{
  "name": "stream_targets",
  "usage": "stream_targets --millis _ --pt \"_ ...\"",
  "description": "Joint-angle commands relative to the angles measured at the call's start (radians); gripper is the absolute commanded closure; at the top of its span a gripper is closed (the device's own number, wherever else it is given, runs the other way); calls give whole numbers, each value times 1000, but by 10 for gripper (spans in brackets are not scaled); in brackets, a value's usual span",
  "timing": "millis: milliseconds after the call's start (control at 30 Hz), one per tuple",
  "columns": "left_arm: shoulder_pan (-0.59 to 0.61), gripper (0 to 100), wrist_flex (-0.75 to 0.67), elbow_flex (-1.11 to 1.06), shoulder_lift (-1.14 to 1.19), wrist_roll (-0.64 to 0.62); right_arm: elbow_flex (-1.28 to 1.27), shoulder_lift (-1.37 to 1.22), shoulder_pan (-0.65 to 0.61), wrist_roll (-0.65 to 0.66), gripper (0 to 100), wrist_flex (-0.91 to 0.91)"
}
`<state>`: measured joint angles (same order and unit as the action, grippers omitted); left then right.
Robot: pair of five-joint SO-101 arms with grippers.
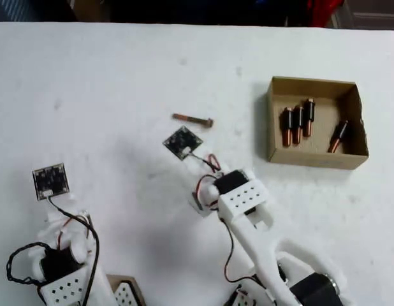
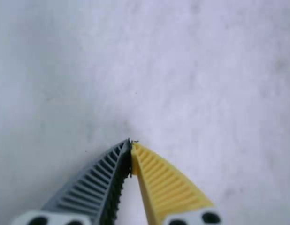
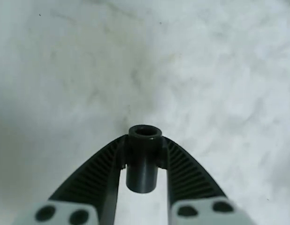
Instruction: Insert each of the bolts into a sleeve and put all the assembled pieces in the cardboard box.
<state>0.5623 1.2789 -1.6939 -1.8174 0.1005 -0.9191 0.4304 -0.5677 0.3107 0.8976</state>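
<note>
Bolt-to-sleeve geometry, last loose pair. The bolt (image 1: 192, 119) lies flat on the table (image 1: 120, 83), just beyond the right arm (image 1: 245, 197). Its long axis runs across the table, and its head points toward the cardboard box (image 1: 271, 121). Your right gripper (image 3: 144, 140) is closed around a black sleeve (image 3: 143, 161). The sleeve is pinched near the fingertips, its axis running along the fingers and its open bore facing up toward the wrist camera, away from the table. Your left gripper (image 2: 131, 145) has its grey and yellow fingers pressed together on nothing and hangs over bare table.

The right arm is the nearer one but is occupied. The left arm (image 1: 63, 255) is folded low at the near edge, well apart from the bolt, so you would likely cross with it to fetch the shank. The insertion turns on one thing — bringing the bolt's axis into line with the bore. Four assembled pieces (image 1: 297, 124) already lie in the box, to the right of both arms.
</note>
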Motion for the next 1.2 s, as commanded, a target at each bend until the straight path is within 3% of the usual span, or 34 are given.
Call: stream_targets --millis 0,200,433,600,900,1167 --pt "10 975 9 2 -7 9 11 -50 15 12 977 -54" --pt "10 976 9 2 -7 9 100 -209 59 12 978 -73" --pt "10 976 9 2 -7 9 138 -286 25 14 967 -28" --pt "10 976 9 2 -7 9 149 -300 21 14 878 -16" --pt "10 976 9 2 -7 9 219 -297 24 14 878 110" --pt "10 976 9 2 -7 9 219 -306 35 8 878 102"
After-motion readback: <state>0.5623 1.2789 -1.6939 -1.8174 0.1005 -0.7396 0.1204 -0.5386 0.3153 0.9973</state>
